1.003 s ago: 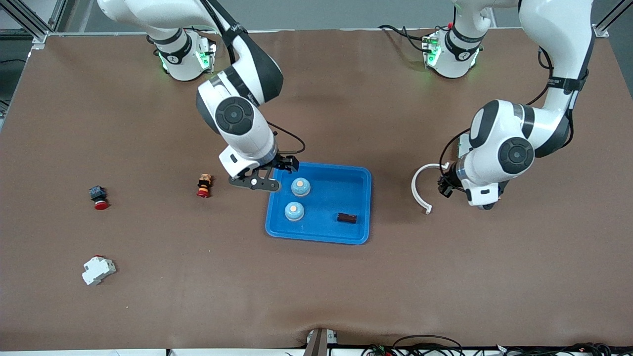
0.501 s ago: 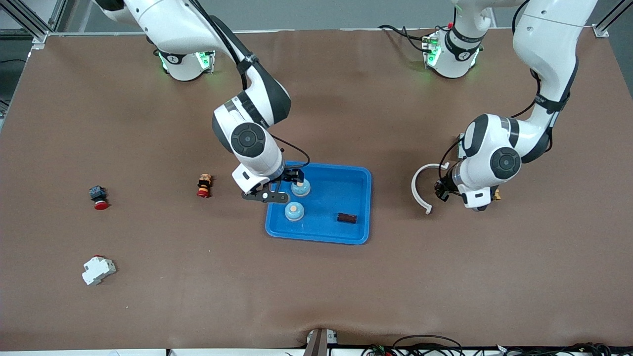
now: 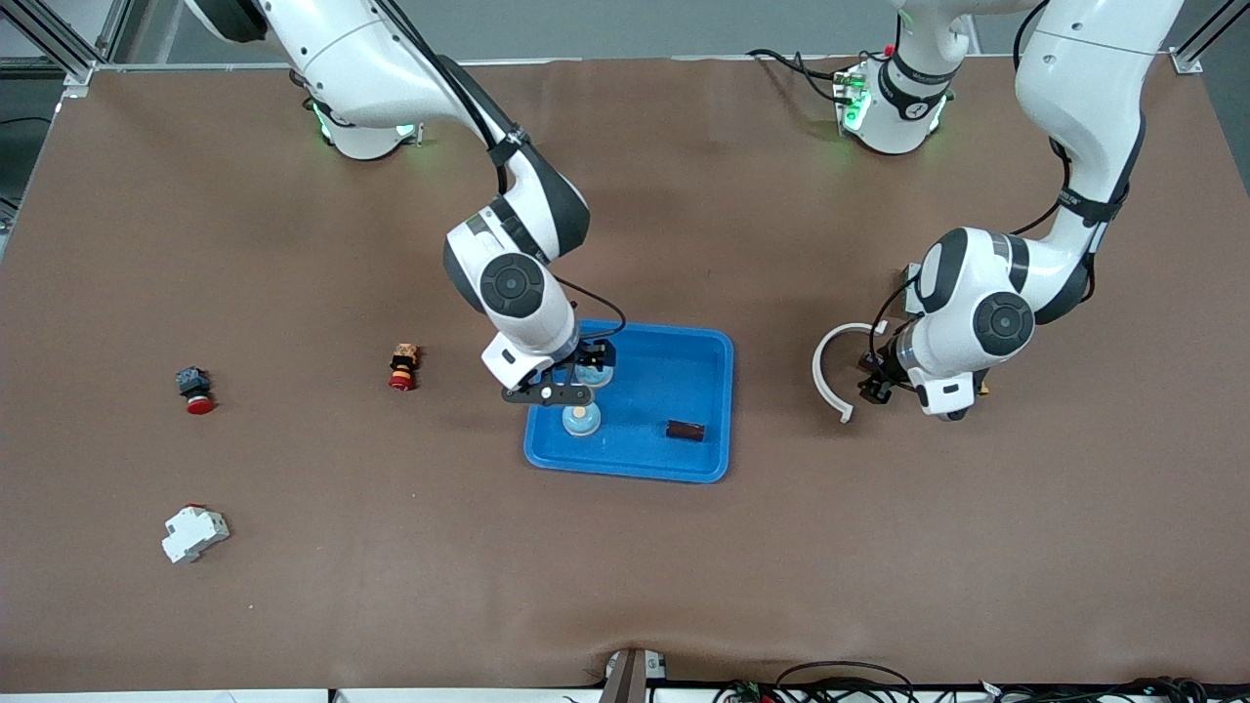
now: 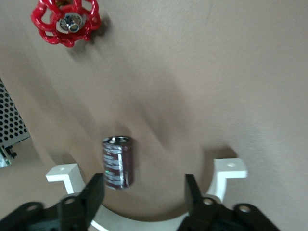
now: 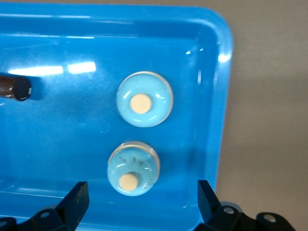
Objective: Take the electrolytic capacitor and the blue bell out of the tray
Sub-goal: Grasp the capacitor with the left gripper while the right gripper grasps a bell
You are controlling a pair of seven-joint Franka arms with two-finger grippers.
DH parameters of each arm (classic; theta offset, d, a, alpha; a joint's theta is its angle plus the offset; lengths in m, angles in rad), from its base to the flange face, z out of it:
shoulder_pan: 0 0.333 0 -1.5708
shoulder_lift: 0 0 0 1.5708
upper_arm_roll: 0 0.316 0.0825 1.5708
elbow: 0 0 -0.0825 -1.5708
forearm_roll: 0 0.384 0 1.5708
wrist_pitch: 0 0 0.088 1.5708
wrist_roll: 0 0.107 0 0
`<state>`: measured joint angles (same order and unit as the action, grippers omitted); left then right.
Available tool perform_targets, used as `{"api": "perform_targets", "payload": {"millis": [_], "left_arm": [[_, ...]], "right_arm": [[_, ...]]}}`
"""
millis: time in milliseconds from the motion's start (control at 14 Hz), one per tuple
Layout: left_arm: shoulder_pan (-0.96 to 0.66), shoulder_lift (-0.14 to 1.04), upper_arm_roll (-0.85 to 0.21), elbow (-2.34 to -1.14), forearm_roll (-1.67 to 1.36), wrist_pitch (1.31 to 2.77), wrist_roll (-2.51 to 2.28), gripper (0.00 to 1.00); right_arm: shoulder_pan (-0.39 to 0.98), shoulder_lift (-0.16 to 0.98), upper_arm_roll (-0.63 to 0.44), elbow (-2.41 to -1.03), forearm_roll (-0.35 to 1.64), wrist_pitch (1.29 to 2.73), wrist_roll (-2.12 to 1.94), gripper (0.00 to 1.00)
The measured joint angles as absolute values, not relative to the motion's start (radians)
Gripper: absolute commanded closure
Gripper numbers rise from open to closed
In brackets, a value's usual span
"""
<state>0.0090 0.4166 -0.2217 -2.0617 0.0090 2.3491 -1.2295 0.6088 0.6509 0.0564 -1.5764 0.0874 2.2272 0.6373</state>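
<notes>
1. Since a second ago, the right gripper (image 3: 576, 376) has swung in from the blue tray's (image 3: 684, 471) rim to hang over the two bells, and the left arm has pulled in a little toward the white curved bracket (image 3: 825, 376).
2. One capacitor (image 4: 117, 162) lies on its side on the brown table, between the left gripper's (image 4: 144, 192) fingers and close to one of them, just beside the bracket (image 4: 230, 168).
3. Those left fingers are spread wider than the capacitor and do not pinch it.
4. A second capacitor (image 3: 686, 431) lies on its side in the tray, toward the left arm's end and near the rim closest to the front camera.
5. Both bells sit in the tray at the right arm's end, one (image 3: 581, 419) nearer to the front camera, the other (image 3: 598, 371) farther and partly hidden by the gripper.
6. The right gripper's fingers (image 5: 77, 199) are spread wide and hold nothing.
7. Toward the right arm's end of the table lie a small red-capped button (image 3: 402, 366), another (image 3: 193, 389), and a white breaker (image 3: 194, 533) nearer to the front camera.
8. A red handwheel (image 4: 66, 20) shows in the left wrist view, well apart from the capacitor.
</notes>
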Motion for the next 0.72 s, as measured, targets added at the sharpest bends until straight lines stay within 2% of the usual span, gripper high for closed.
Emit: {"api": "perform_targets", "payload": {"millis": [215,430,716], "left_arm": [[-0.024,0.403,-0.26,-2.005,0.009,2.343,-1.375,0.0],[-0.125,0.418,-0.275,-1.919,0.009,2.337,-1.582,0.0],[-0.278,0.586,-0.271,-1.693,0.01,2.34,-1.919,0.0]], "right_arm": [[0.623,0.679,0.056,-1.575,0.088,2.256,0.638,0.0],[0.627,0.709,0.056,-1.574,0.088,2.281,0.634,0.0],[0.629,0.735,0.056,-1.57,0.088,2.29,0.599,0.0]]}}
